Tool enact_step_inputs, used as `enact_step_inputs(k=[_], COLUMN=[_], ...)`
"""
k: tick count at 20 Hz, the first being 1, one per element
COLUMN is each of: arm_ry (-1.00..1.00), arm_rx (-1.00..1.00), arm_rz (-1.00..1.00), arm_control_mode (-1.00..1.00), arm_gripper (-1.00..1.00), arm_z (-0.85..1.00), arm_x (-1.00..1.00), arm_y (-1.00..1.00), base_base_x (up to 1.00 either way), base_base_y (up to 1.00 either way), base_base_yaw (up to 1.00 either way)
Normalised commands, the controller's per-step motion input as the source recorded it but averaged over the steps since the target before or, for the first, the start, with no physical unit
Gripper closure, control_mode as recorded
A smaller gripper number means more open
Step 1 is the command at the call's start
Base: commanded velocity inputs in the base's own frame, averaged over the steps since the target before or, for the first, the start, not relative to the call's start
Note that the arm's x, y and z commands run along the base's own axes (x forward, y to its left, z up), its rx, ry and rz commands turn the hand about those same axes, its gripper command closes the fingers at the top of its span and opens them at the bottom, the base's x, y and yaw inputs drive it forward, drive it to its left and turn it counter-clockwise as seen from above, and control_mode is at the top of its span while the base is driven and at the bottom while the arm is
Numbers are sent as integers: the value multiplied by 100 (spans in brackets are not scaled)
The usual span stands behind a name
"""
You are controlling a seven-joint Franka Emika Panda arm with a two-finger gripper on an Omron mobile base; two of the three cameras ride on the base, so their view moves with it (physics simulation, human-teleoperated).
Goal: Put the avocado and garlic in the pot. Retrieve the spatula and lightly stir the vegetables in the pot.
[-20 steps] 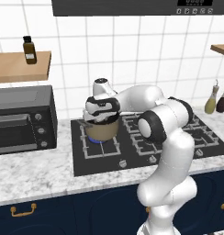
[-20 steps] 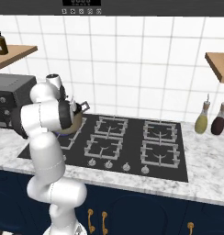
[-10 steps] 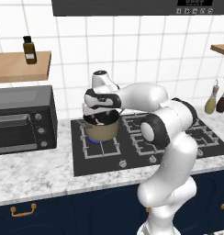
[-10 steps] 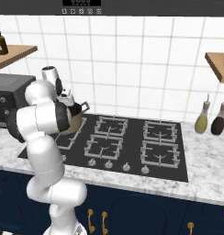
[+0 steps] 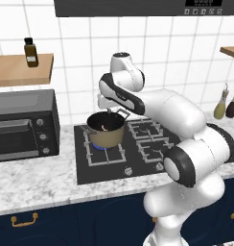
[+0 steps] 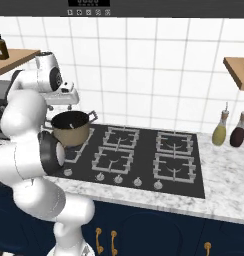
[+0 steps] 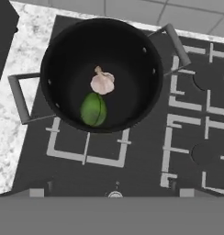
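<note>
The brass-tan pot [image 5: 107, 135] stands on the left burner of the hob, its grey loop handles sticking out at the rim [image 7: 49, 69]. Inside on the black bottom lie the white garlic [image 7: 103, 82] and, right beside it, the green avocado [image 7: 93, 109]. My gripper [image 5: 111, 112] hangs open just above the pot's mouth, its tips spread wide with nothing between them. From the right base view the pot [image 6: 70, 131] sits under the hand. The spatula is out of view.
A black hob [image 5: 147, 144] with several burners fills the counter's middle. A dark toaster oven [image 5: 23, 125] stands close to the left of the pot. Two bottles [image 6: 229, 129] stand at the right by the wall. A wooden shelf [image 5: 23, 69] carries a brown bottle.
The jaws have spread from half shut to wide open and the garlic now lies in the pot. The hand has risen from the pot's mouth.
</note>
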Motion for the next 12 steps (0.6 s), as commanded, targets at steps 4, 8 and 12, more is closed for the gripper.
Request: enact_step_inputs(k=[4, 8, 12], arm_ry=[10, 14, 15], arm_rx=[3, 0, 0], arm_rz=[-1, -4, -4], arm_control_mode=[-100, -100, -100], arm_gripper=[-100, -100, -100], arm_z=[32, -13, -34], arm_x=[-94, -75, -29], arm_y=[-69, -56, -46], base_base_x=[0, 0, 0], base_base_y=[0, 0, 0], base_base_yaw=[0, 0, 0])
